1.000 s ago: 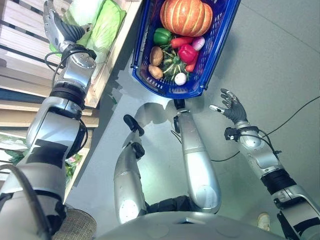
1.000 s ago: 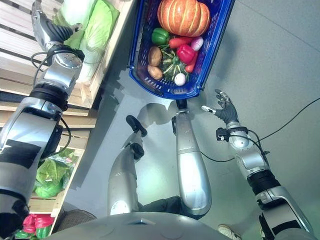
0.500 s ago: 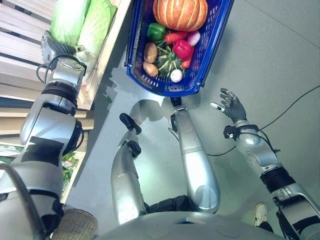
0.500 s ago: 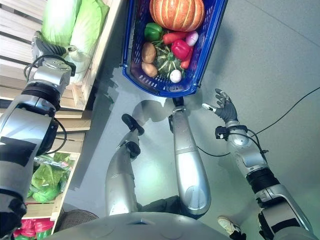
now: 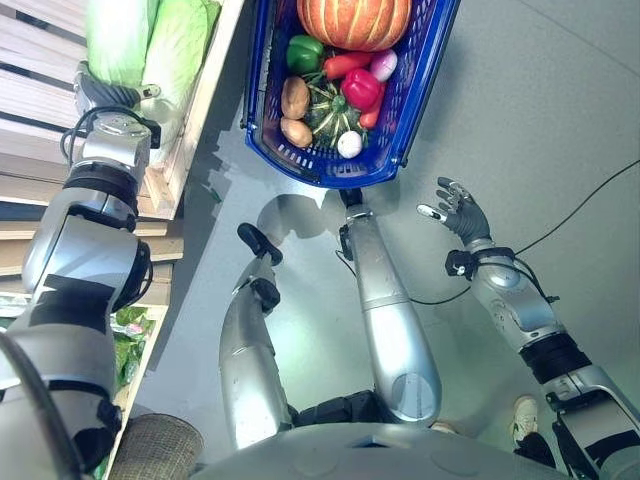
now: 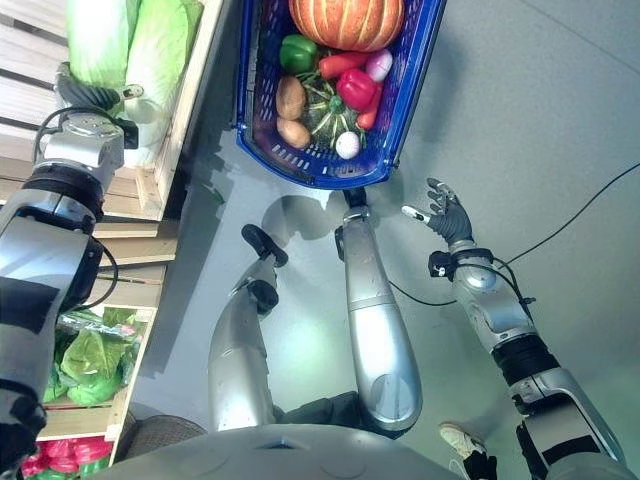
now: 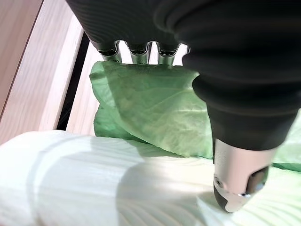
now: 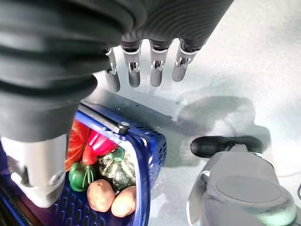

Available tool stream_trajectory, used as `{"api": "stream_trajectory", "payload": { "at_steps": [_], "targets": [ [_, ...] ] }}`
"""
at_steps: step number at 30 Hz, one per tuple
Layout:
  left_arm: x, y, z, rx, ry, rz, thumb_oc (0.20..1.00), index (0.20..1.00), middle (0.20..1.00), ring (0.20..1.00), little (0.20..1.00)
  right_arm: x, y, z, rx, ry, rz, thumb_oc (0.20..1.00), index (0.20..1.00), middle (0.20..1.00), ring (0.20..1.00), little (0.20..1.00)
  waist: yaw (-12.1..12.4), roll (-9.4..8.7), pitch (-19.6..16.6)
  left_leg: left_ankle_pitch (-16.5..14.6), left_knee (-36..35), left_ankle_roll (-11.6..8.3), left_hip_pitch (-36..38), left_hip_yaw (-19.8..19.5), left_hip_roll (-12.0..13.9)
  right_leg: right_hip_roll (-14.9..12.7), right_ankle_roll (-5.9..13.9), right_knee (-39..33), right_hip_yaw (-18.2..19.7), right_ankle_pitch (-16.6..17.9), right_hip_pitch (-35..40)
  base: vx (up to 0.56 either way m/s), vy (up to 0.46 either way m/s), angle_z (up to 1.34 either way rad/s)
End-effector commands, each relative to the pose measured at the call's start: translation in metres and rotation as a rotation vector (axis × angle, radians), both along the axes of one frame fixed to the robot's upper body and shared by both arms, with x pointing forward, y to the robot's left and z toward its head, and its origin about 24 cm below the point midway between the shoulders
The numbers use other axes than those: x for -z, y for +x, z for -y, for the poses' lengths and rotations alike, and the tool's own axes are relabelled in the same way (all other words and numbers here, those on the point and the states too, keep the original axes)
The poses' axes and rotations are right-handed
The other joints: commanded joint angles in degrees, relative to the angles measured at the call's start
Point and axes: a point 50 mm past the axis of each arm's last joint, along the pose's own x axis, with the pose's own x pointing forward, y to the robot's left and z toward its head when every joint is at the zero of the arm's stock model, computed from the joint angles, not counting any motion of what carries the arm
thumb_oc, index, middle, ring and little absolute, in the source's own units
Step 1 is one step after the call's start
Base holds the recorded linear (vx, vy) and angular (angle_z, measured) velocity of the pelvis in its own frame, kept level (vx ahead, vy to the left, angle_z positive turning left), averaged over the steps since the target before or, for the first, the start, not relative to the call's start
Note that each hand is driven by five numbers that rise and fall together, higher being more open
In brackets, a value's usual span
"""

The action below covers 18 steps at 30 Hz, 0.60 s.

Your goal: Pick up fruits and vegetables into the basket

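Reaching into the wooden crate (image 5: 190, 130), the left hand (image 5: 100, 92) lies on the napa cabbages (image 5: 150, 45), presumably the next pick, beside the blue basket (image 6: 385, 125) already holding a pumpkin (image 6: 345, 20), peppers and potatoes. In the left wrist view its fingertips reach behind a cabbage leaf and the thumb touches the white stalk, with nothing clasped. In the right wrist view the right hand (image 8: 146, 66) hangs with fingers straight and empty above the floor, just beside the basket's rim.

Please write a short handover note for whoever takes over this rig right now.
Left hand: open, thumb resting on a napa cabbage in the wooden crate; nothing gripped.
Right hand: open, empty, over the floor beside the blue basket.
Done: pumpkin, green pepper, red pepper, potatoes, a white egg-shaped item and others already lie in the basket.
Left: grasp the cabbage and move it to the basket.
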Motion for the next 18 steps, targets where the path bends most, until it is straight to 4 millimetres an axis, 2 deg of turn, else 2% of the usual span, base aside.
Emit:
{"api": "stream_trajectory", "payload": {
  "at_steps": [1, 6, 7, 8, 9, 11, 18],
  "targets": [
    [-0.014, 0.009, 0.016, 0.171, -0.082, 0.135, 1.0, 1.0, 1.0, 1.0, 1.0, 0.0, -0.004, 0.001, -0.002, 0.033, 0.022, 1.0, 1.0, 1.0, 1.0, 1.0, -2.6, -1.97, -1.4, -7.9, 10.9, 0.61, -4.2, 0.6, 0.1, 1.1, 2.84, -3.0, 0.6, 1.0, 0.4, 0.0, 0.0, 0.0],
    [-0.012, 0.015, 0.033, 0.34, -0.28, 0.199, 1.0, 1.0, 1.0, 1.0, 1.0, 0.002, -0.005, 0.0, 0.004, 0.052, 0.02, 1.0, 1.0, 1.0, 1.0, 1.0, -2.6, -1.91, -1.4, -8.1, 11.3, 0.85, -4.9, 0.7, 0.2, 1.2, 2.85, -2.8, 0.8, 1.2, -0.4, 0.0, 0.001, 0.01],
    [-0.01, 0.017, 0.037, 0.384, -0.319, 0.206, 0.953, 0.953, 0.953, 0.953, 0.953, 0.003, -0.005, 0.0, 0.004, 0.053, 0.02, 1.0, 1.0, 1.0, 1.0, 1.0, -2.7, -1.93, -1.4, -8.1, 11.3, 0.89, -4.9, 0.7, 0.2, 1.2, 2.85, -2.9, 0.8, 1.2, -0.4, 0.0, 0.0, 0.0],
    [-0.01, 0.018, 0.04, 0.411, -0.344, 0.21, 0.73, 0.73, 0.73, 0.73, 0.73, 0.003, -0.005, 0.0, 0.003, 0.056, 0.02, 1.0, 1.0, 1.0, 1.0, 1.0, -2.7, -1.95, -1.4, -8.2, 11.3, 0.93, -5.0, 0.8, 0.2, 1.2, 2.86, -2.9, 0.8, 1.2, -0.5, 0.0, 0.0, 0.0],
    [-0.008, 0.018, 0.044, 0.443, -0.38, 0.216, 0.445, 0.445, 0.445, 0.445, 0.445, 0.003, -0.005, 0.0, 0.002, 0.057, 0.02, 1.0, 1.0, 1.0, 1.0, 1.0, -2.7, -1.95, -1.4, -8.2, 11.3, 0.97, -5.0, 0.8, 0.2, 1.3, 2.89, -3.0, 0.8, 1.3, -0.5, 0.0, 0.0, 0.0],
    [-0.005, 0.02, 0.051, 0.499, -0.434, 0.221, 0.2, 0.2, 0.2, 0.2, 0.2, 0.003, -0.006, 0.0, 0.0, 0.056, 0.022, 1.0, 1.0, 1.0, 1.0, 1.0, -2.8, -1.96, -1.4, -8.3, 11.3, 1.08, -5.0, 0.9, 0.2, 1.3, 2.93, -2.9, 0.9, 1.3, -0.6, 0.0, 0.0, 0.0],
    [0.004, 0.021, 0.062, 0.577, -0.536, 0.217, 0.2, 0.2, 0.2, 0.2, 0.2, 0.0, -0.007, 0.001, -0.003, 0.058, 0.031, 1.0, 1.0, 1.0, 1.0, 1.0, -2.9, -2.15, -1.4, -8.3, 10.8, 1.17, -4.0, 1.1, 0.1, 1.2, 3.03, -3.2, 0.8, 1.5, 0.1, 0.0, 0.005, -0.02]
  ]
}}
